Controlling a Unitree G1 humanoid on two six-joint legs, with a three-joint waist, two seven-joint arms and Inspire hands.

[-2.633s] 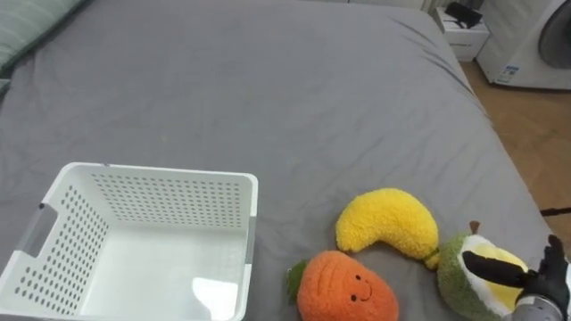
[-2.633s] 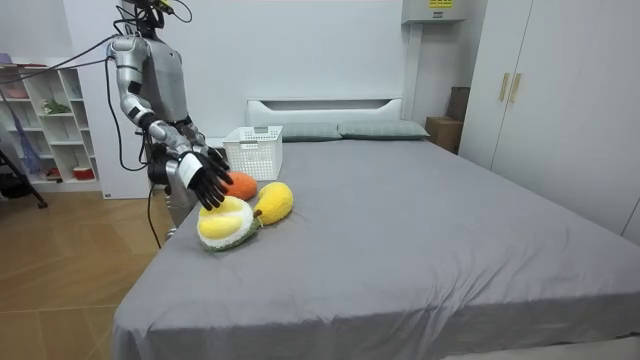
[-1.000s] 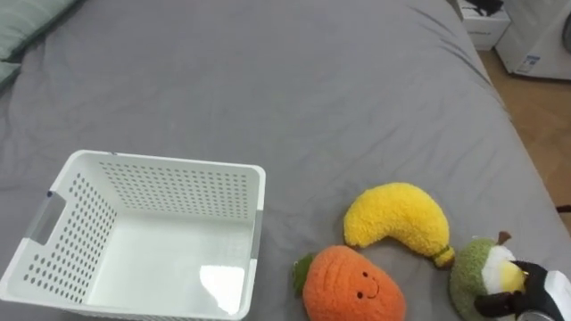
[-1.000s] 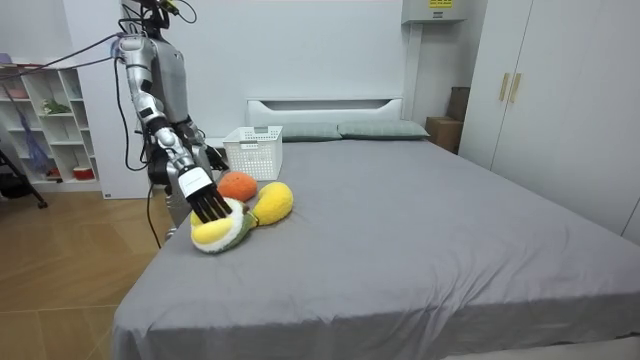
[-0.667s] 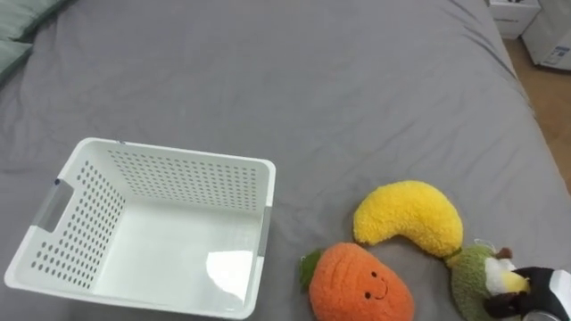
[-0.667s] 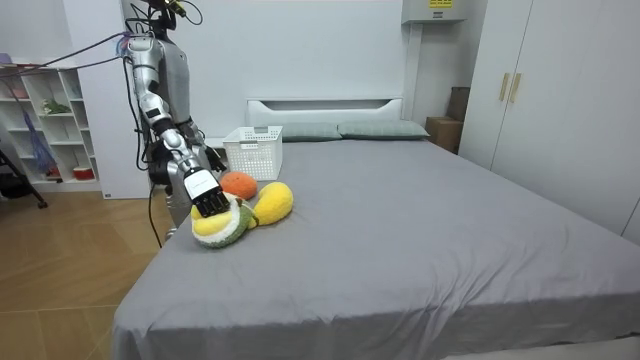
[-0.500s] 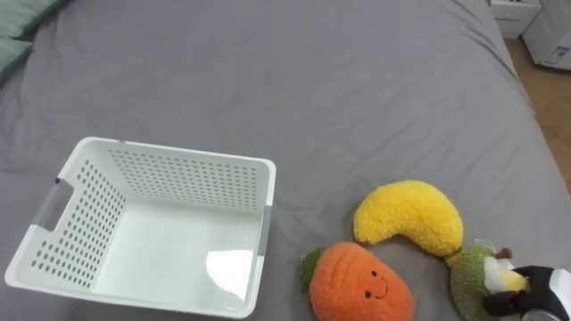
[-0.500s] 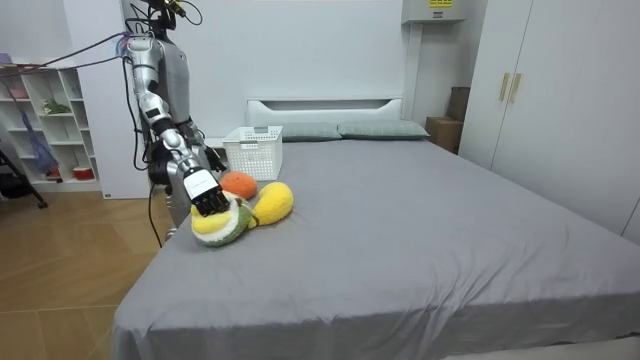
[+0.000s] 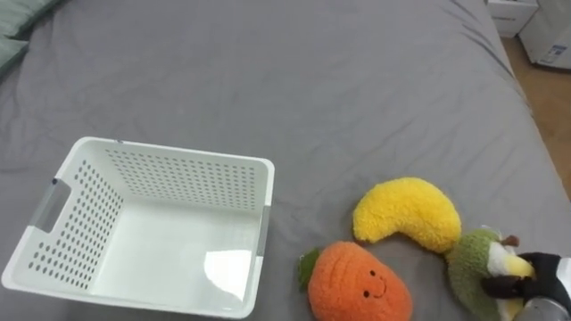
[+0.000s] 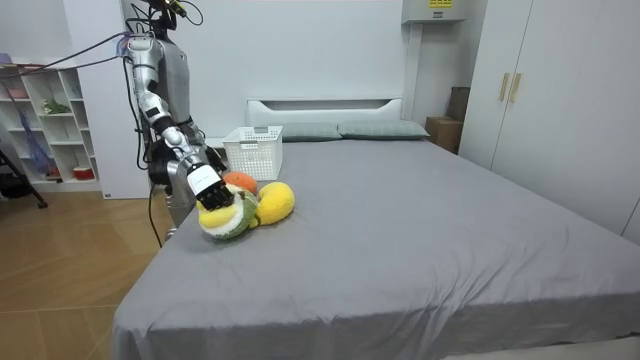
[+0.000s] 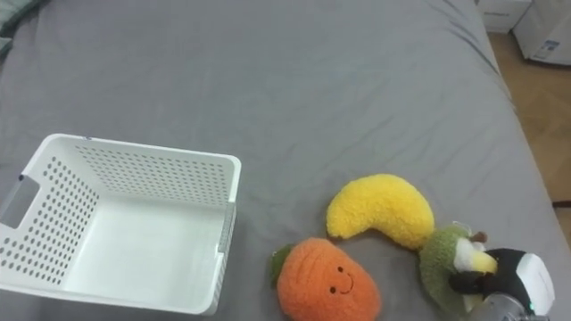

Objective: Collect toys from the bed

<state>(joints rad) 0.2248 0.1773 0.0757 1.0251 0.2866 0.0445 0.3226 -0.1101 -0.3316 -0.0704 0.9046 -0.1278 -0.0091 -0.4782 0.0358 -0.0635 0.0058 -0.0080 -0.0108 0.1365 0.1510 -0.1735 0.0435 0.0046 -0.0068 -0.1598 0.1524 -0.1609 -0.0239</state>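
Observation:
A green and yellow plush fruit (image 9: 471, 265) lies at the bed's near right edge, touching the tip of a yellow plush banana (image 9: 406, 214). My right hand (image 9: 546, 280) comes in from the lower right, with dark fingers (image 9: 502, 286) curled over the plush's yellow top. In the room view this hand (image 10: 207, 183) holds the plush (image 10: 227, 220) on the sheet. An orange plush with a smiling face (image 9: 359, 285) lies just left of them. The white perforated basket (image 9: 178, 153) stands empty at the near left.
The grey bed sheet (image 9: 268, 71) stretches far ahead. Green pillows (image 9: 12, 14) lie at the top left corner. The bed's right edge drops to a wooden floor (image 9: 551, 107). The room view has white shelves (image 10: 45, 120) behind me.
My right hand's fingers have curled down onto the green plush. In the room view the plush has shifted slightly toward the banana. The head camera has moved a little.

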